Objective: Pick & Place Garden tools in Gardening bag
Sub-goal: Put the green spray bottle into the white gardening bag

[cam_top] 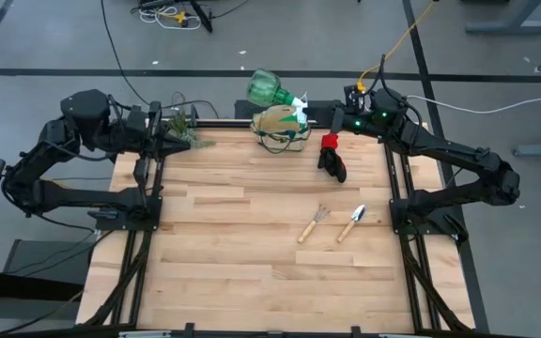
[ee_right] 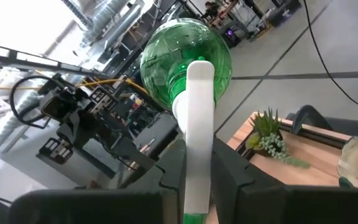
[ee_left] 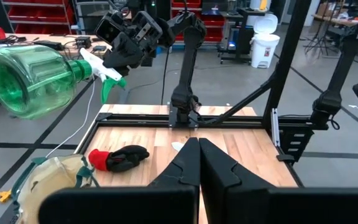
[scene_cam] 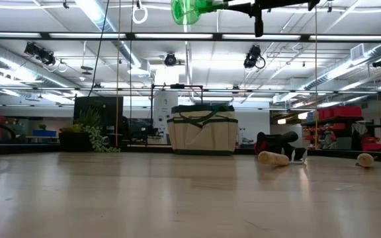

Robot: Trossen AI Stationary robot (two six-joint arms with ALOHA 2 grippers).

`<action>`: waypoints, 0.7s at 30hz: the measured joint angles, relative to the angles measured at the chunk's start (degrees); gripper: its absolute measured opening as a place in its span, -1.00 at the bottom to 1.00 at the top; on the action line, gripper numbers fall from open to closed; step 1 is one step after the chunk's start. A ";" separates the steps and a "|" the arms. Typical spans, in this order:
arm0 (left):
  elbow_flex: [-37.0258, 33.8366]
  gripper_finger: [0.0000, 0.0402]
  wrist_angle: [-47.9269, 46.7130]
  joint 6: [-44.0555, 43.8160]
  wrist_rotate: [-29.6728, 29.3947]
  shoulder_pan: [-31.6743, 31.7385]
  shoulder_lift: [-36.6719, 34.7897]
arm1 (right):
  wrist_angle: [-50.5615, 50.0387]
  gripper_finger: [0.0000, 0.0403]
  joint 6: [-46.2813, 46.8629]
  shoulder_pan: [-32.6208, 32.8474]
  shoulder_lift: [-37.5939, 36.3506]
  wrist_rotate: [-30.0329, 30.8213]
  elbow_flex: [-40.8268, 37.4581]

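Note:
A green translucent spray bottle with a white spray head hangs in the air above the far edge, over the beige gardening bag. My right gripper is shut on it. The bag stands upright at the far middle of the table. A red-and-black glove lies to the right of the bag. A wooden-handled rake and a trowel lie flat nearer the front. My left gripper is shut and empty at the far left, high above the plant. My right gripper pinches the bottle's white spray head between its two fingers. It comes level from the table's right. The green body sticks out ahead of the fingers, roughly in line with them. The bottle lies about level, lifted clear, high above the bag.
A small leafy plant stands at the far left edge, far below my left gripper. Black frame rails run along both table sides. Bare wood lies at the table's front and left.

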 joint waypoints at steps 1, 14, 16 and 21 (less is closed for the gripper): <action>0.00 -0.99 0.00 -0.21 0.00 0.00 0.00 | 0.00 -0.75 0.22 0.00 0.00 0.00 0.02; 0.00 -0.99 -0.04 -0.22 0.02 0.00 0.00 | 0.61 -0.78 -5.11 0.87 0.00 -0.17 -0.01; 0.00 -0.99 -0.04 -0.19 0.02 0.00 0.00 | 0.75 -0.78 -6.36 0.85 0.00 -0.19 -0.01; 0.00 -0.99 -0.05 -0.19 0.04 0.00 0.00 | 0.74 -0.78 -10.72 0.85 0.00 -0.33 -0.01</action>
